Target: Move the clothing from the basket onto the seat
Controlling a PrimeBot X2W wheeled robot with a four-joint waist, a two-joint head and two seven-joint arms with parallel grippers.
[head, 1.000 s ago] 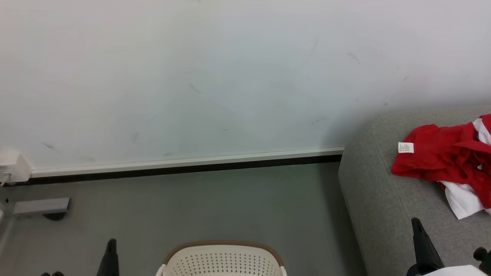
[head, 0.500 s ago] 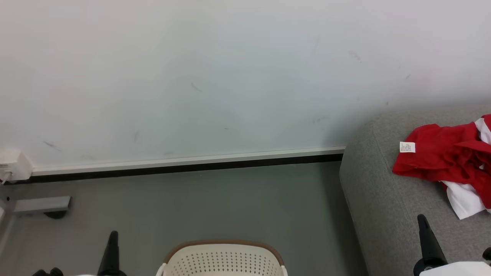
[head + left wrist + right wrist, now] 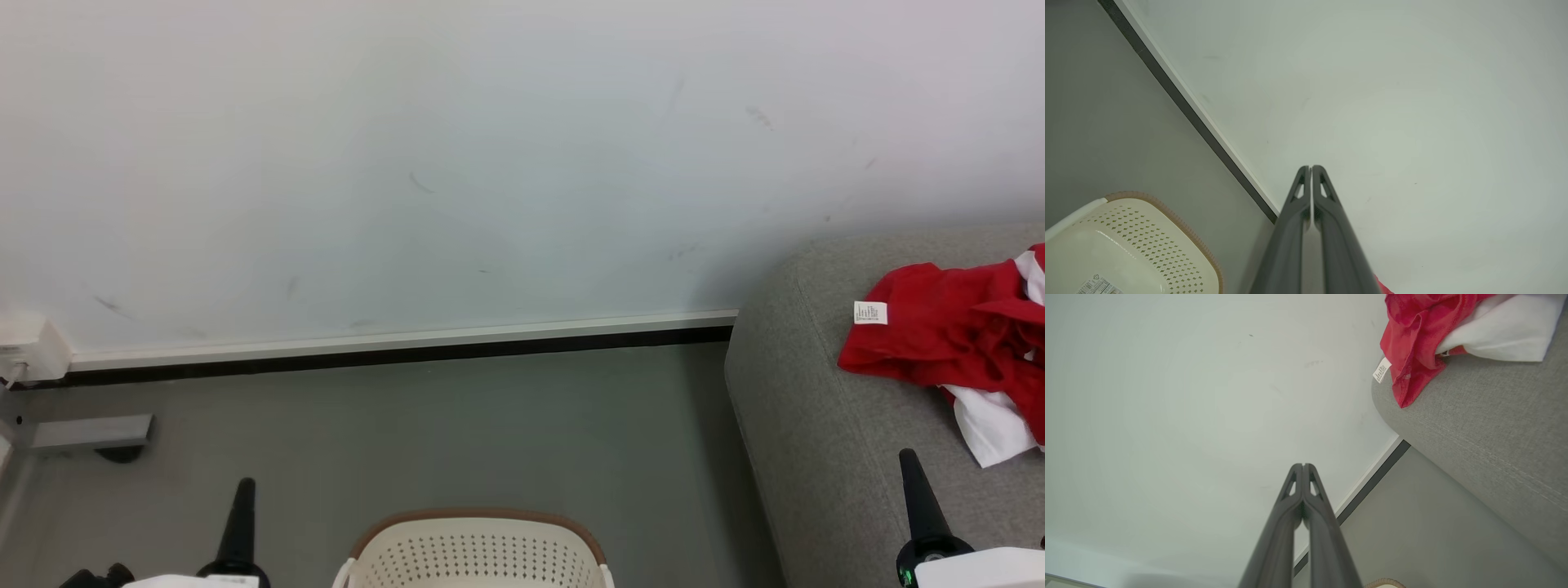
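Red clothing (image 3: 947, 343): lies crumpled on top of the seat (image 3: 816, 425) near its rounded end. White panel is toward the seat's front, care label (image 3: 869, 313) on the side facing the seat's end. Nothing grips it.
Basket (image 3: 478, 555): on the floor off the seat's end, apart from it. The visible part of the inside holds no fabric; the rest is cut off.
Left gripper (image 3: 1311, 167): fingers pressed together with nothing between them, raised by the basket, well apart from the seat.
Right gripper (image 3: 1303, 465): fingers meet tip to tip, empty, near the seat's front corner, clear of the clothing.
Progress: judged done, the garment is on the seat.
Left to do: likely nothing, but can't tell if the hidden basket part holds more.
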